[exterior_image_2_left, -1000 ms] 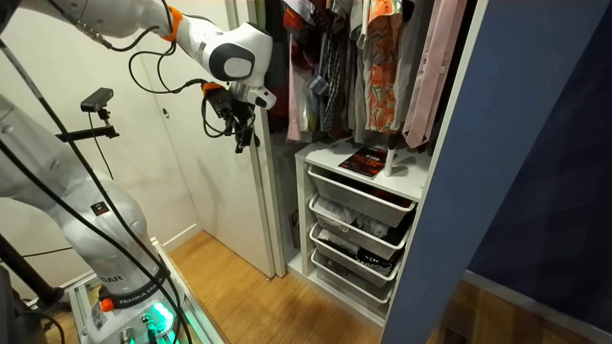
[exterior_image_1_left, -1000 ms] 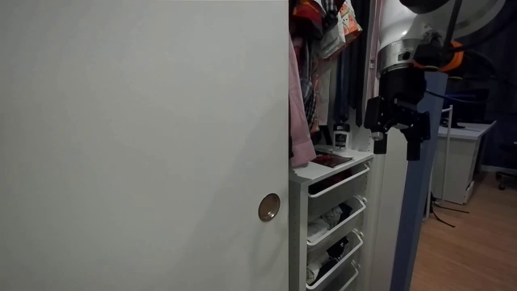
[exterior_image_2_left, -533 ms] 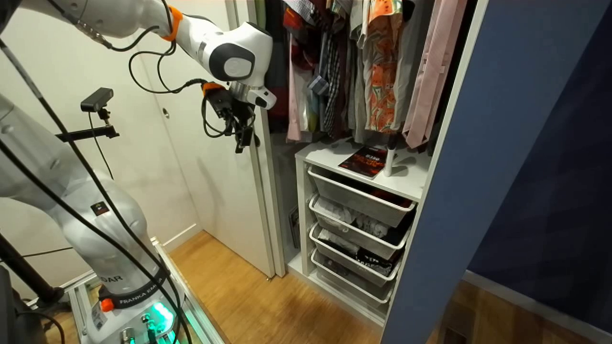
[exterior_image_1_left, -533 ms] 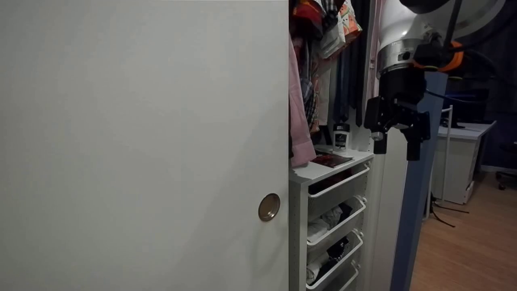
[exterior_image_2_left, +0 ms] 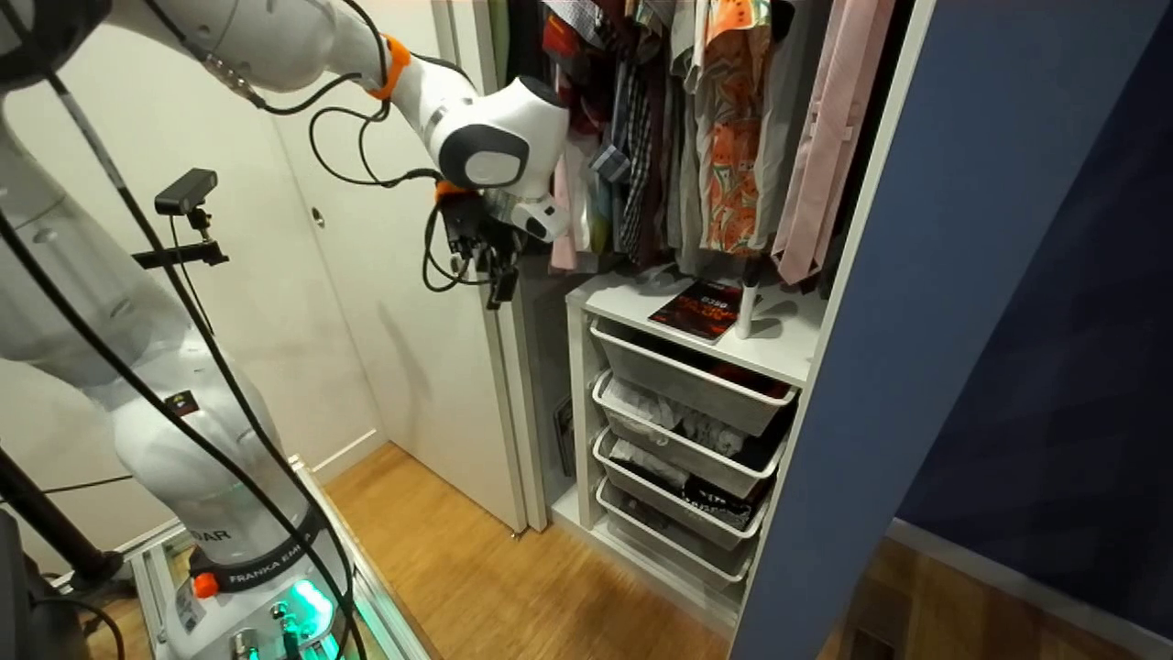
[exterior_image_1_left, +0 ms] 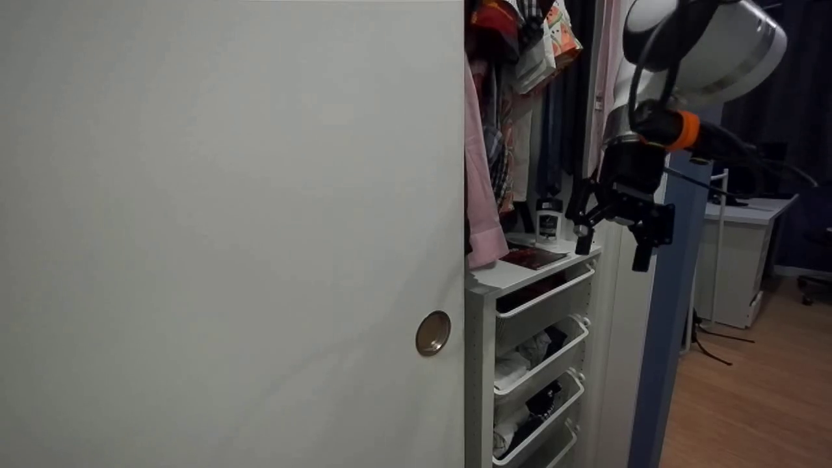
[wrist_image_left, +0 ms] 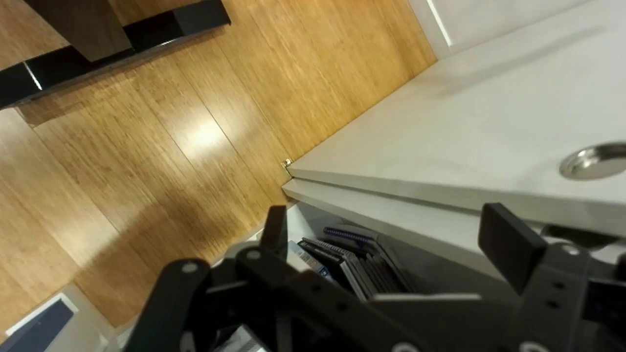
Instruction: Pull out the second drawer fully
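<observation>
A white drawer unit with several stacked mesh drawers stands inside the wardrobe. The second drawer (exterior_image_2_left: 678,449) from the top holds white and dark clothes; its rim also shows in an exterior view (exterior_image_1_left: 543,364). It sits under the top drawer (exterior_image_2_left: 692,374) and looks pushed in. My gripper (exterior_image_1_left: 612,252) is open and empty, pointing down. In an exterior view it (exterior_image_2_left: 500,295) hangs in front of the sliding door edge, left of the unit and above the second drawer's height. In the wrist view the fingers (wrist_image_left: 391,234) are wide apart with nothing between them; the second drawer is not clearly visible there.
The white sliding door (exterior_image_2_left: 431,367) with a round recessed handle (exterior_image_1_left: 433,333) borders the opening. A blue wall (exterior_image_2_left: 880,348) edges the other side. A magazine (exterior_image_2_left: 698,310) and a white bottle (exterior_image_1_left: 548,221) are on the unit's top under hanging clothes. Notebooks (wrist_image_left: 352,259) stand beside the unit.
The arm and gripper have moved toward the drawer unit and slightly down, and the gripper has tilted a little. The fingers stay open. The drawers have not moved.
</observation>
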Controlling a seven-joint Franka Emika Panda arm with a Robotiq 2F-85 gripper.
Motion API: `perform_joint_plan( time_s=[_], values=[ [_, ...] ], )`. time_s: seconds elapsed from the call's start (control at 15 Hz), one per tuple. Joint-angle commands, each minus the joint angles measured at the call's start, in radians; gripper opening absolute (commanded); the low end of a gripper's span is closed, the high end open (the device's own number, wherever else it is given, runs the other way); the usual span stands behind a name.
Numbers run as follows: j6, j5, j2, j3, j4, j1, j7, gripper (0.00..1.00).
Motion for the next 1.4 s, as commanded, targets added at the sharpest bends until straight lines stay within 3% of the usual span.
perform_joint_plan(
  time_s=[0.0,0.6,1.33],
  values=[
    [0.069,0.07,0.13,-0.043,0.046,-0.048,0.009,1.0],
    [0.402,0.172,0.393,-0.085,0.089,-0.123,-0.004,1.0],
    [0.552,0.537,0.719,-0.065,0.276,-0.252,-0.229,1.0]
  ],
)
